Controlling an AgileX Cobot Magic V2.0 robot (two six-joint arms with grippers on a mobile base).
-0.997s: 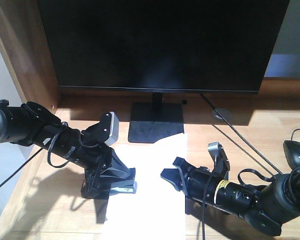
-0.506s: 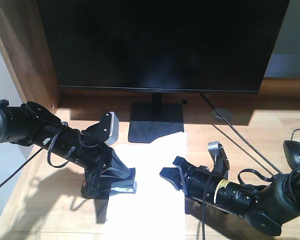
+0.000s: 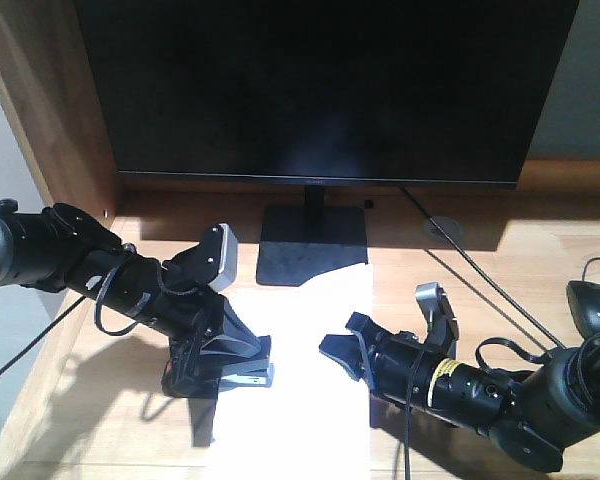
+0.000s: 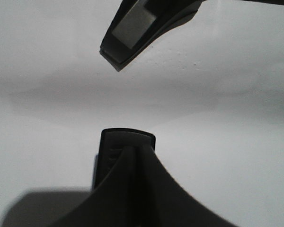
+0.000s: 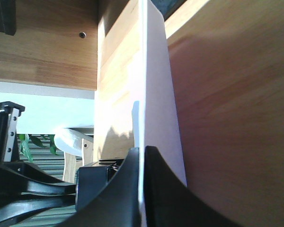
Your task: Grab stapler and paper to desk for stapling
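The white paper (image 3: pixel 300 420) is held up above the wooden desk (image 3: pixel 90 420) in front of the monitor. My left gripper (image 3: pixel 220 365) reaches over the sheet's left edge and is shut on the black stapler (image 3: pixel 252 375), whose silver part points right. In the left wrist view the fingers meet at my left gripper (image 4: pixel 132 149), with the stapler's black end (image 4: pixel 118 139) just past them over the paper (image 4: pixel 217 118). My right gripper (image 3: pixel 332 350) is shut on the sheet's right edge. The right wrist view shows the paper (image 5: pixel 156 94) edge-on, pinched in that gripper (image 5: pixel 142 150).
A black monitor (image 3: pixel 320 80) on a square stand (image 3: pixel 310 250) fills the back of the desk. A black mouse (image 3: pixel 592 305) and a cable (image 3: pixel 480 280) lie at the right. A brown side panel (image 3: pixel 50 100) borders the left.
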